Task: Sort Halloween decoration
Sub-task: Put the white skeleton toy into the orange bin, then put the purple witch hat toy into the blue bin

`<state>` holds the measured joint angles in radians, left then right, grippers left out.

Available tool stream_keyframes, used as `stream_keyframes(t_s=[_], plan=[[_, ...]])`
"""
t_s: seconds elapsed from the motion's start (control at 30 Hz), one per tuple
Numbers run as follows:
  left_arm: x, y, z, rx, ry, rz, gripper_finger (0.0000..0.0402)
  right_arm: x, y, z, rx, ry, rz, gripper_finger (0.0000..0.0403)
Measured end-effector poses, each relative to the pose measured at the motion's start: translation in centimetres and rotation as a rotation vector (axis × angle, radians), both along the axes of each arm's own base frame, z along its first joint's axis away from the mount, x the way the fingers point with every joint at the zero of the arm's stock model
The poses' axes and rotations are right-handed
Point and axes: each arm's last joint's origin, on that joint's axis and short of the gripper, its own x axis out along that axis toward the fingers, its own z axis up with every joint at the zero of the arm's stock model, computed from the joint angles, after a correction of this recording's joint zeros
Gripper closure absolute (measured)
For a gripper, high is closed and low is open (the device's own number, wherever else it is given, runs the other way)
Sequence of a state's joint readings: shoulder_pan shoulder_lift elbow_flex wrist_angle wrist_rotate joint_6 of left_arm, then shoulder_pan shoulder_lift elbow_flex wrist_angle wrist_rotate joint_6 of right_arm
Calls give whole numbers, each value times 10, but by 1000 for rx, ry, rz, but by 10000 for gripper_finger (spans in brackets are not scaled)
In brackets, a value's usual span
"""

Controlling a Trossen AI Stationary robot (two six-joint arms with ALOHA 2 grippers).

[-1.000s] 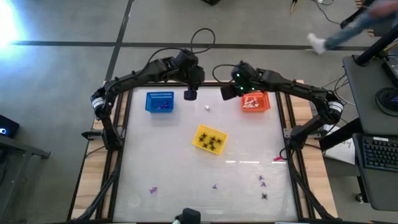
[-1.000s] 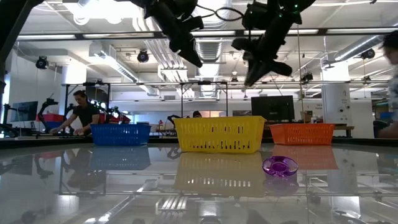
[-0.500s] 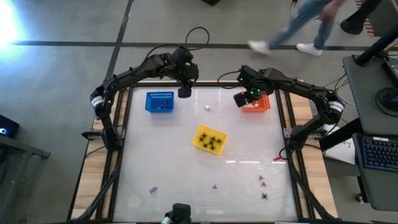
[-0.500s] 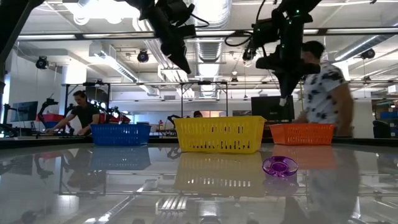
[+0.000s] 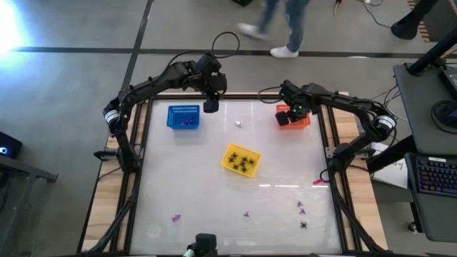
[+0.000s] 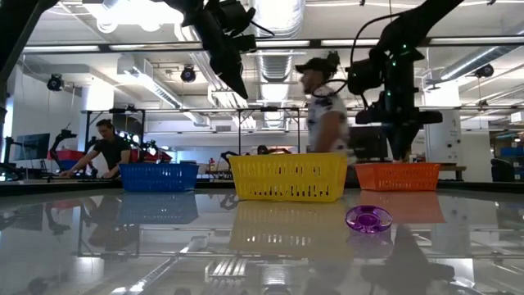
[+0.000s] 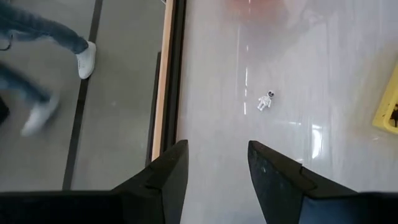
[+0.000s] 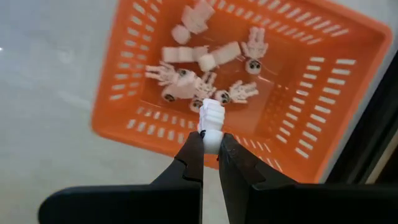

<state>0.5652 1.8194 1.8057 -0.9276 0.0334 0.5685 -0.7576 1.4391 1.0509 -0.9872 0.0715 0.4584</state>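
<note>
I have the right claw (image 8: pixel 210 163) pinched narrow on a small white skeleton-like toy piece (image 8: pixel 210 124), hanging over the near wall of the square orange plastic basket (image 8: pixel 348 56) at the back right of the glass surface (image 5: pixel 214 185). What matters for the release is that the basket's open floor, where several more white skeleton pieces (image 8: pixel 205 78) already lie, sits just ahead of the fingertips; the held piece stands with its long axis running straight out from the claw, its far end over the basket rim. I judge the claw is already far enough over the basket to let go now; the piece can be dropped here. The left claw (image 7: pixel 214 165) hovers open and empty near the back edge, beside the square blue plastic basket (image 5: pixel 183 116); a lone white skeleton piece (image 7: pixel 265 101) lies on the surface just ahead of it, so that arm is the nearer one. Black spider pieces (image 5: pixel 243 162) sit in the yellow plastic basket (image 5: pixel 230 152); purple bits (image 5: pixel 300 208) wait along the front.
</note>
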Motion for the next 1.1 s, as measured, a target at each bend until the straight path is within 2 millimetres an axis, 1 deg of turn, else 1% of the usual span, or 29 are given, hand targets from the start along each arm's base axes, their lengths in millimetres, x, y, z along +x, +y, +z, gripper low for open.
stream_keyframes(t_s=[0.2, 0.4, 0.57, 0.77, 0.93, 1.1], plan=[[0, 0, 0, -1, 0, 3, 252, -5, -2, -11, -25, 14, 6, 370], [0, 0, 0, -1, 0, 3, 252, -4, -5, -8, -70, 37, 40, 326], [-3, -1, -2, -32, 25, 22, 252, 0, -9, 2, -104, 30, 41, 283], [-14, -7, -8, -66, 166, 101, 252, 4, -12, 22, -111, 28, 92, 248], [-25, -15, -13, -159, 282, 156, 252, 3, -8, 41, -35, 19, 124, 242], [-29, -22, -15, -228, 327, 218, 252, 0, 3, 48, 47, 36, 166, 248]])
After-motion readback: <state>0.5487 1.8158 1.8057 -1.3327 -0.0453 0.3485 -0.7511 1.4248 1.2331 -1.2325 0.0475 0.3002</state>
